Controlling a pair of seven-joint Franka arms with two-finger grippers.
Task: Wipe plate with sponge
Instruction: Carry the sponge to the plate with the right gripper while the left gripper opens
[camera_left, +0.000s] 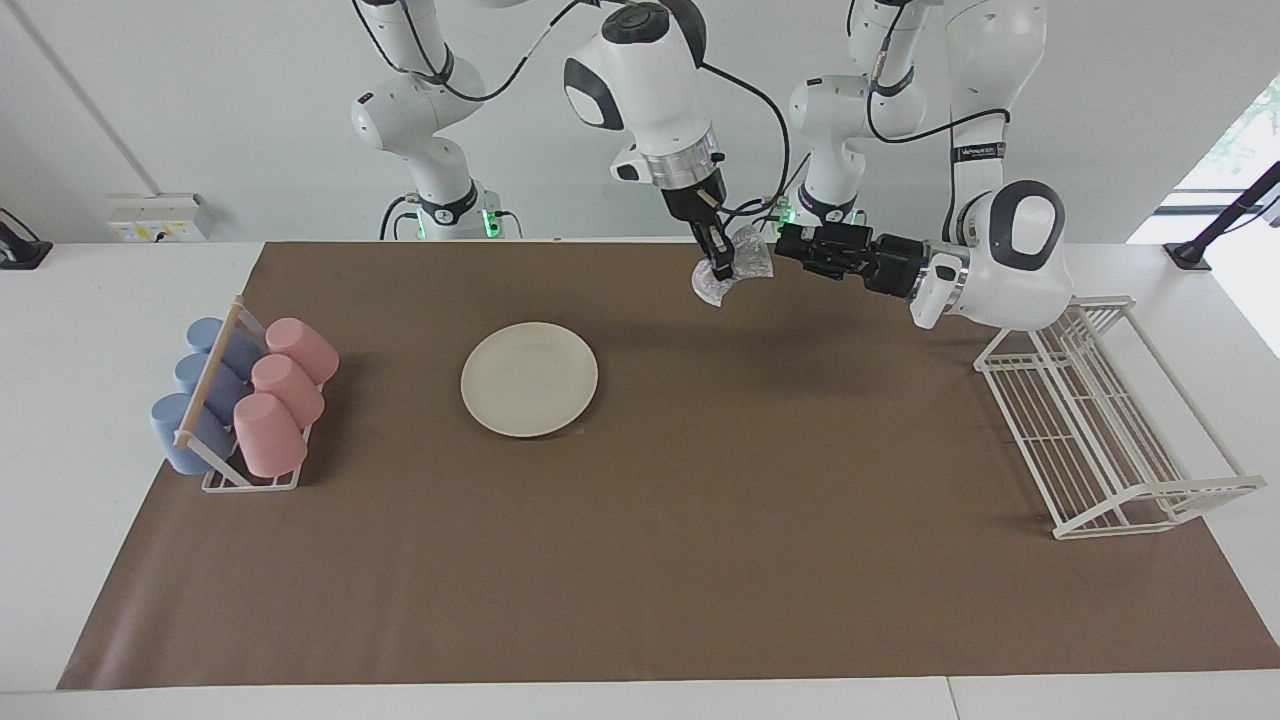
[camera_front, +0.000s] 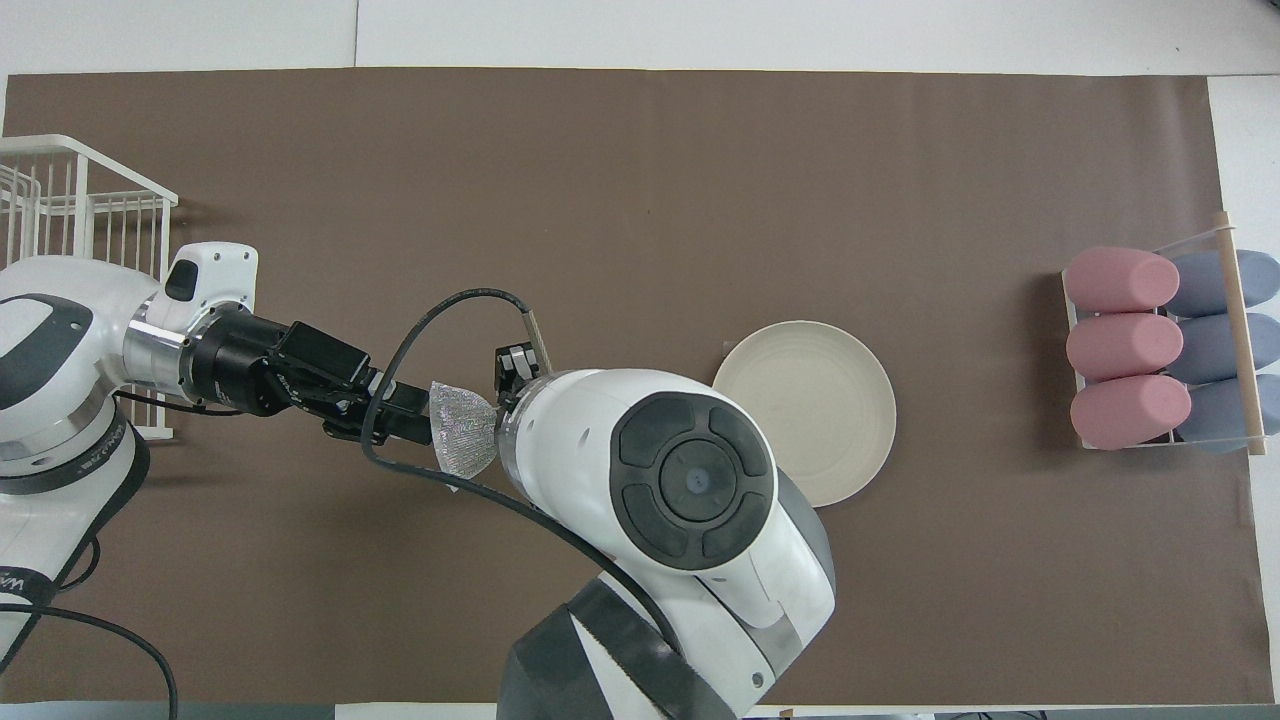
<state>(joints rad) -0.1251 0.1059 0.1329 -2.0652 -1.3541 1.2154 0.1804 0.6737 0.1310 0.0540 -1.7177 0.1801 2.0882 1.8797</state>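
The cream-white plate lies flat on the brown mat, nearer the right arm's end of the table. The silvery, wrinkly sponge hangs in the air over the mat near the robots. My right gripper points down and is shut on it. My left gripper lies level just beside the sponge, on the wire rack's side, with its fingers open. In the overhead view the right arm's big link hides the right gripper's tips and part of the plate's rim.
A small stand with pink cups and blue cups lying on their sides sits at the right arm's end. A white wire rack stands at the left arm's end.
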